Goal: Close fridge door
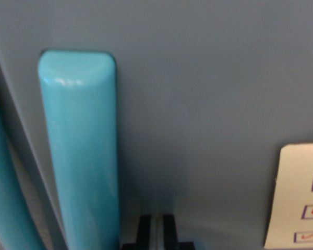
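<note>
A grey fridge door (214, 94) fills the wrist view, very close to the camera. A glossy turquoise handle (81, 151) runs upright on it, left of centre. A second turquoise handle (2, 198) shows at the wrist view's left edge, past a dark seam. My gripper (156, 232) is at the bottom centre, its two black fingertips (144, 229) close together with a thin gap, right against the door just right of the handle. Nothing is held between them.
A white paper note (297, 195) with red ticks in small boxes is stuck on the door at the lower right. The seam between the two doors (21, 140) slants down the left side.
</note>
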